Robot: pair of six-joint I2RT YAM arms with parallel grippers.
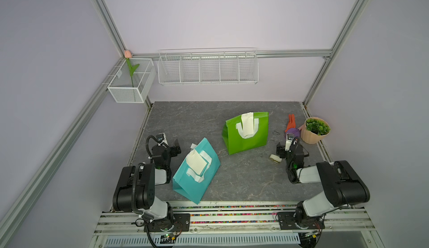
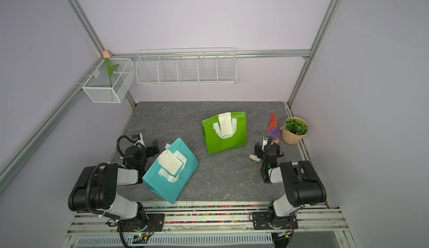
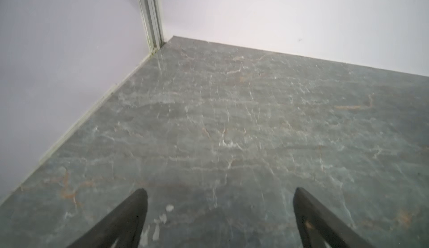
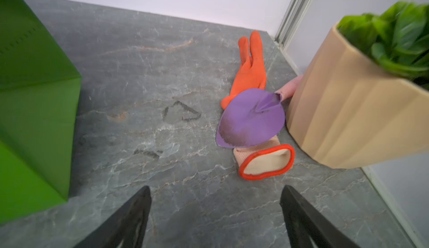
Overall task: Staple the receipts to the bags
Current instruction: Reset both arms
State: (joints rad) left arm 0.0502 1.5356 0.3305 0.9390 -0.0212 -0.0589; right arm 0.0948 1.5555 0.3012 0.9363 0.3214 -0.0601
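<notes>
Grey table [image 1: 243,177]; left jaws wide; right jaws wide, facing glove [image 4: 251,66], trowel [image 4: 250,119], pot [image 4: 348,119].

The bench [image 1: 243,179] looked like grey stone with pale veins and a faint sheen. The green bag [image 1: 248,142] and the teal bag [image 1: 183,188] were stiff, smooth paper, nearly matt. The green bag's receipt [image 1: 247,125] and the teal bag's receipt [image 1: 196,163] were thin cream paper. The plant pot [image 4: 348,124] was matt beige and ribbed. The glove [image 4: 251,68] seemed orange rubber with a knit cuff. The purple scoop [image 4: 250,119] looked like smooth plastic, scuffed dark. The wire rack [image 1: 207,69] was white-coated metal. The left tool [image 3: 219,191] and the right tool [image 4: 216,188] had matt black fingers.
</notes>
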